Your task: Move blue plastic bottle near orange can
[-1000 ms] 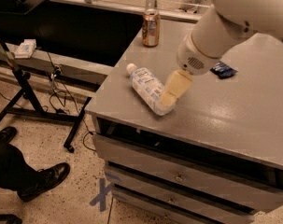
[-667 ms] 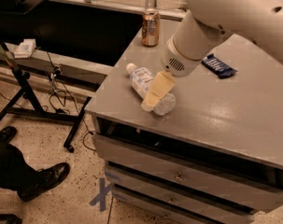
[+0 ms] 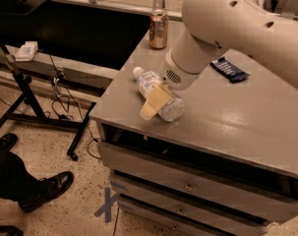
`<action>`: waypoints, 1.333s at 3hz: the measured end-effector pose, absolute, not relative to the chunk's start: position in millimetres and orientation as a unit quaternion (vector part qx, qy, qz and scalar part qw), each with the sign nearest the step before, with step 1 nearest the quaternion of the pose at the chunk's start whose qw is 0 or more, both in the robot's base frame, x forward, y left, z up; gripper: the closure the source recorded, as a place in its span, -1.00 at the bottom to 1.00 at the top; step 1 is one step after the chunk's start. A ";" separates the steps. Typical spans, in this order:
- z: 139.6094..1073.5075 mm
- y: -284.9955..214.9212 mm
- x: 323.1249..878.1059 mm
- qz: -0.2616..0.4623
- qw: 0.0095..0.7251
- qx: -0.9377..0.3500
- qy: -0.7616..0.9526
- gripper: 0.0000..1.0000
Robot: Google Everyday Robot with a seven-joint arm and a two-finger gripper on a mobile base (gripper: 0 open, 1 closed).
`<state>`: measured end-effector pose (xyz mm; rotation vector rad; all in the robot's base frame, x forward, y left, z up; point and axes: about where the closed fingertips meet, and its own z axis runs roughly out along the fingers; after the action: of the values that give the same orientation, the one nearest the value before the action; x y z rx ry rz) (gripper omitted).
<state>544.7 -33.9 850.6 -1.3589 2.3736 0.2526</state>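
The blue plastic bottle [image 3: 148, 81] lies on its side near the front left corner of the grey cabinet top [image 3: 227, 119], with its white cap pointing to the back left. The orange can [image 3: 158, 29] stands upright at the back left edge, apart from the bottle. My gripper [image 3: 156, 101] hangs from the big white arm [image 3: 227, 28] and sits low over the middle of the bottle, covering part of it.
A flat dark blue snack wrapper [image 3: 229, 69] lies on the top to the right of the arm. The cabinet has drawers [image 3: 188, 186] in front. A black stand [image 3: 25, 87] with cables stands to the left. A person's black shoe [image 3: 45, 191] is on the floor.
My gripper has swung left from the bottle's right end to over its middle and come lower. The bottle and the can have stayed in place.
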 end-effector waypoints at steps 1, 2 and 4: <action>856.4 -35.9 550.9 0.084 0.207 -0.479 0.849 -0.17; 873.7 -46.2 565.3 0.066 0.224 -0.478 0.847 0.27; 933.8 -120.3 601.7 -0.011 0.264 -0.447 0.855 1.00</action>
<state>601.7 -120.3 933.8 -1.2086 2.3106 -0.0303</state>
